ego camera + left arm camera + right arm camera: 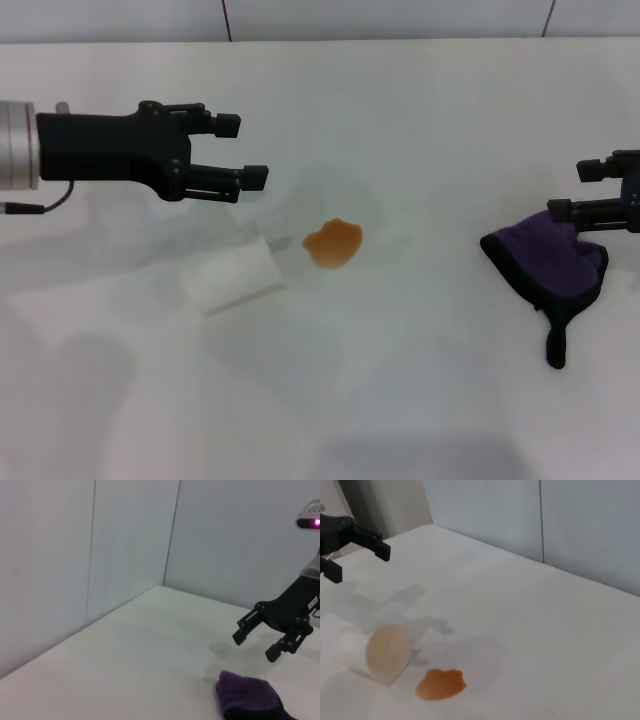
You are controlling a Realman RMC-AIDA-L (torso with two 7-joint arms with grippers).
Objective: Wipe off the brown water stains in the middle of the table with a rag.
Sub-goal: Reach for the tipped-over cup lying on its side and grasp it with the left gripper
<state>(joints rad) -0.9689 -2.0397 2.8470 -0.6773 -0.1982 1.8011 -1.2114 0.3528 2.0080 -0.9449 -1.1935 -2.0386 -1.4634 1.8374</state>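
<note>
The left end effector (248, 150) hovers wide open and empty over the left of the desk (420, 400). Near it lies a tipped white paper cup (232, 277), just left of the brown water stains (333, 243) at mid-desk. A careless wipe could knock the cup or smear the stain. The rag (548, 265) lies far right; the right end effector (585, 190), open, hovers above it. No writing is readable.
</note>
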